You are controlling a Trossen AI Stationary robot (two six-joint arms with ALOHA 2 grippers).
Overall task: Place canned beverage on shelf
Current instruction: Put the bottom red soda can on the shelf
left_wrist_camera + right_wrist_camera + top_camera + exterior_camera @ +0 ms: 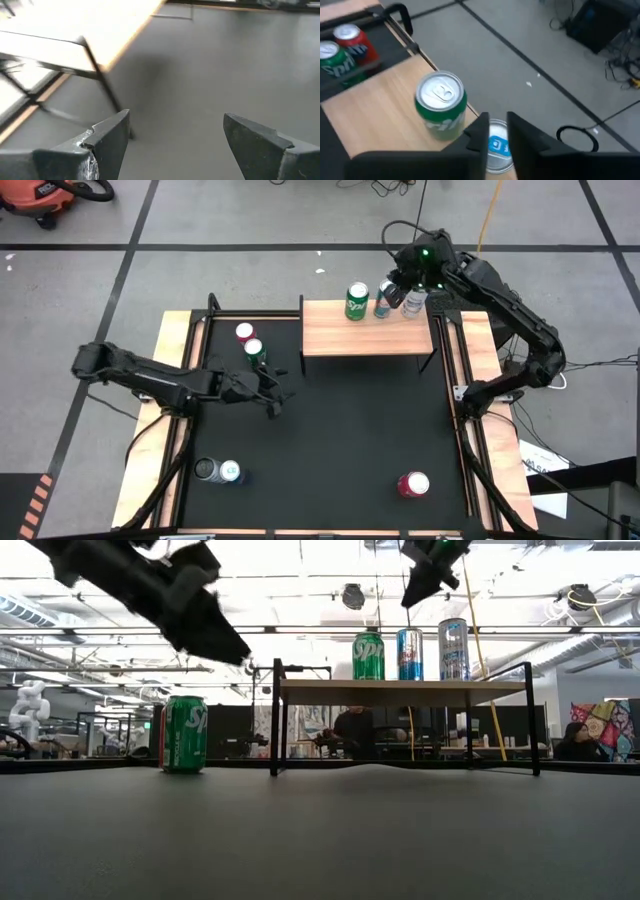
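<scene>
The left gripper (277, 396) hangs open and empty over the mat. Three cans stand on the shelf (330, 340); above the blue can (496, 146), partly hidden, the right gripper (498, 131) is nearly closed, holding nothing.

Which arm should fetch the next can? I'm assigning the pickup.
Left, probably: the left gripper hangs open by the green can and red can on the mat, while the right gripper is over the shelf.

Light, smooth-grained wood tops the shelf (365, 340) on thin black metal legs; glossy metal cans, among them a green can (357, 301), gleam above the table's matt black mat (350, 430).
</scene>
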